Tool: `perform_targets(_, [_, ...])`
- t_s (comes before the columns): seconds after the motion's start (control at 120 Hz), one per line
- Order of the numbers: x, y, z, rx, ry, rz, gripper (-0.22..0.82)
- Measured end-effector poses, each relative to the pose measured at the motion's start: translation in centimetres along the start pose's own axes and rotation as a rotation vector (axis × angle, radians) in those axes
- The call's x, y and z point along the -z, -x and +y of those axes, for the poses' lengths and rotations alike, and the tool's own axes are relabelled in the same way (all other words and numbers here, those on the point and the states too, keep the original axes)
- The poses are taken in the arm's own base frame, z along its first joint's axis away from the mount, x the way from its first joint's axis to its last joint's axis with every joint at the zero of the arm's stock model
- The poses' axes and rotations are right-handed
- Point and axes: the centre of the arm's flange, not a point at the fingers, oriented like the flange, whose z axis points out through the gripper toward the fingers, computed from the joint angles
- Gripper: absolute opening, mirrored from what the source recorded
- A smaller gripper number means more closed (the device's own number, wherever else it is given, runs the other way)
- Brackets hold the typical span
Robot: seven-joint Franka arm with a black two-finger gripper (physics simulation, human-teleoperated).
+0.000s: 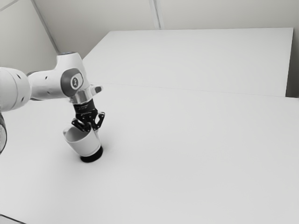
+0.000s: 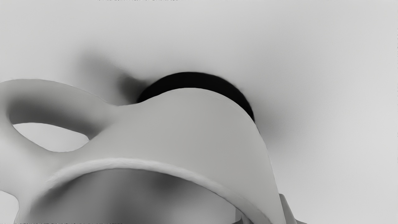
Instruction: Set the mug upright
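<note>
At the exterior view's left, my gripper (image 1: 91, 127) is down at the rim of the light grey mug (image 1: 83, 142). The mug leans, its mouth toward the exterior view's upper left, with a black round band (image 1: 92, 155) at its bottom. In the wrist view the gripper (image 2: 262, 216) has one finger inside the mug (image 2: 186, 133) and one against its outer wall, pinching the wall between them. The looped handle (image 2: 59, 96) sticks out on the side away from the fingers. Whether the mug's bottom touches the table cannot be told.
A wide white table (image 1: 196, 154) lies under the mug and stretches toward the exterior view's right. Behind it is another pale flat surface (image 1: 196, 60). Dark soft shadows fall on the table around the mug's bottom.
</note>
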Motion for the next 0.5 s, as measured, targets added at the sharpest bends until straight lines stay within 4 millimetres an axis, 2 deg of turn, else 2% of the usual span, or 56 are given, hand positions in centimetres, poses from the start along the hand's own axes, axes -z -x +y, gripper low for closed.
perform_targets(0.167, [-0.5, 0.1, 2.0, 0.057, -0.031, 0.009, -0.17])
perform_targets(0.5, [-2.0, -0.5, 3.0, 0.175, -0.038, 0.022, -0.17])
